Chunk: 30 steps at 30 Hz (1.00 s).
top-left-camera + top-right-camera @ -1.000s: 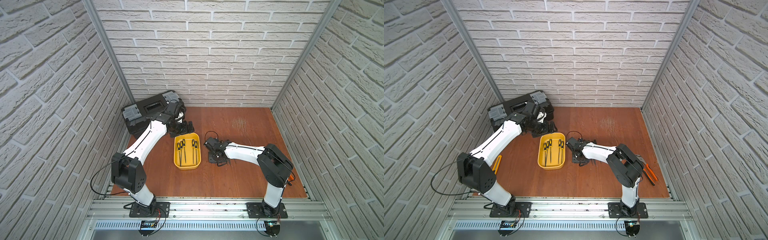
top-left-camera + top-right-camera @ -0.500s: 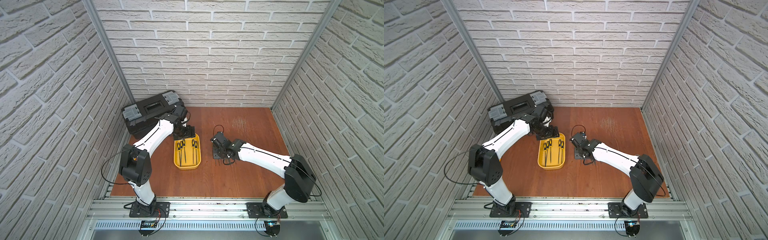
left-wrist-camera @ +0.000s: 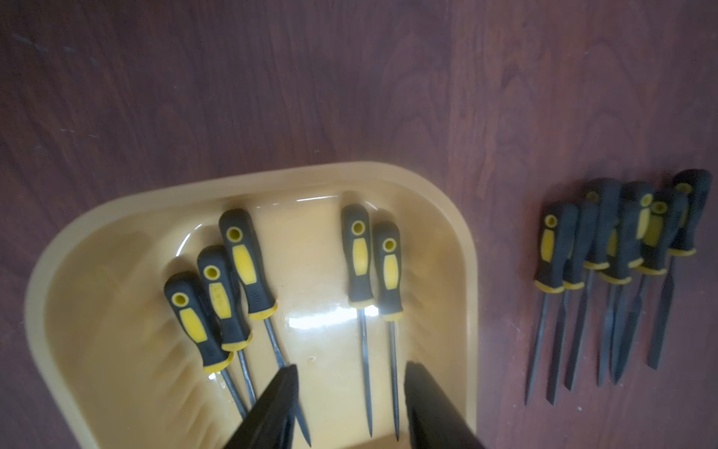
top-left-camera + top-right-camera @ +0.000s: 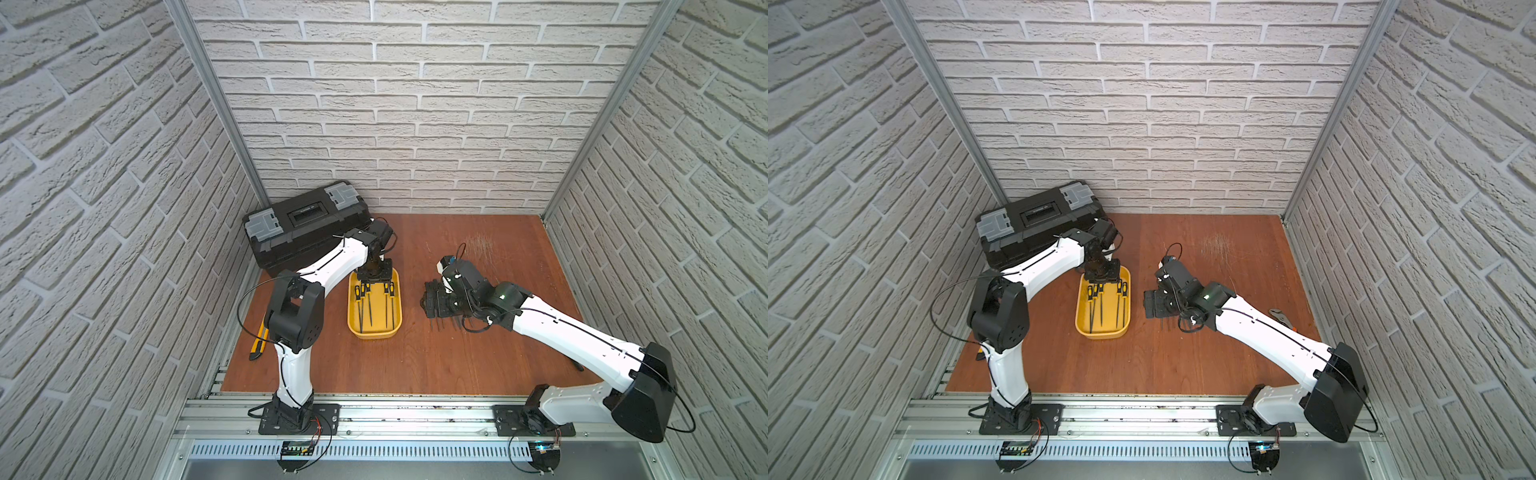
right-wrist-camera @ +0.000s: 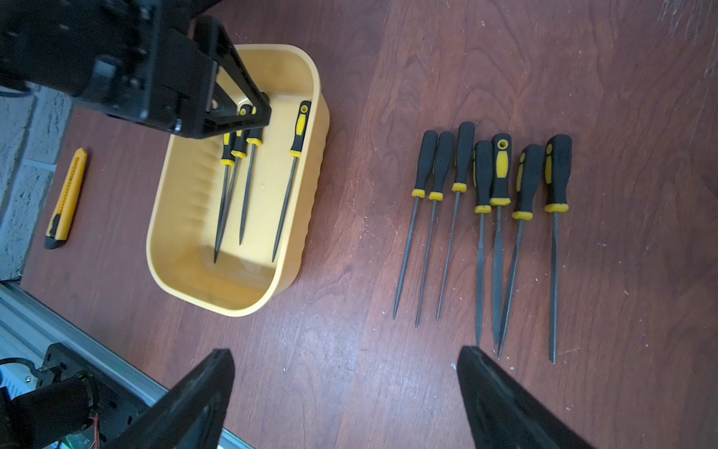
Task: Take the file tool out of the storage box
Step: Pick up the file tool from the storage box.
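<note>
- Left arm has swung in from beside the black toolbox (image 4: 307, 224). The left claw (image 3: 351, 369) now hangs over the far end of the storage box (image 3: 311, 171), above the file handles; a second ago it sat behind the box rim.
- Left claw: jaws apart with a moderate gap, narrower than before, and clamped on nothing that I can see. The left wrist view puts two file shafts within the gap, but I cannot tell if the tips reach them.
- Five file tools (image 3: 248, 264) lie in the box: three bunched together, two side by side.
- Right claw (image 5: 345, 353): jaws wide apart, empty, lifted off the desk (image 5: 349, 116) just beside the row of seven files (image 5: 501, 171). A second ago it was low at that row. Judgement: it has just let a file go there.
- Meaning: seven out, five to go, so past halfway. The next pick looks like the left arm's.
- Risk: the bunched three overlap, so a pinch there may drag a neighbour.
- Utility knife (image 5: 66, 194) lies on the desk on the box's other side, not involved.
</note>
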Tool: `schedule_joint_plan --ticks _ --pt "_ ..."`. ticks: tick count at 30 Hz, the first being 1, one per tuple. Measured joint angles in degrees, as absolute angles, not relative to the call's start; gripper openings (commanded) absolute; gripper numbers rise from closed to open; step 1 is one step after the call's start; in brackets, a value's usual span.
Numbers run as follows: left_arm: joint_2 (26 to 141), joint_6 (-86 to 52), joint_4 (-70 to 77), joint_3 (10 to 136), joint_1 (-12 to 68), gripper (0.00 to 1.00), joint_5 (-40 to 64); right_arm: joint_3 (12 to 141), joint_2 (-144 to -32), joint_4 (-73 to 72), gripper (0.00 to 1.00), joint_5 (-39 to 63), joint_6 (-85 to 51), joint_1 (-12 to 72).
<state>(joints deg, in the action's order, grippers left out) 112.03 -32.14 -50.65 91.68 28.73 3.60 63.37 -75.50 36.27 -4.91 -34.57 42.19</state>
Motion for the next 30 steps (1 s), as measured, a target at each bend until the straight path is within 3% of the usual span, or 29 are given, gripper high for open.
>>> schedule_joint_plan --ticks 20,30 --pt "120.66 -33.41 -46.63 93.93 30.26 0.32 0.14 61.06 -73.28 36.32 0.95 -4.29 -34.06 40.12" --pt "122.02 -33.58 -46.65 95.46 30.72 0.30 -1.13 61.06 -72.82 36.32 0.95 -3.88 -34.06 39.77"
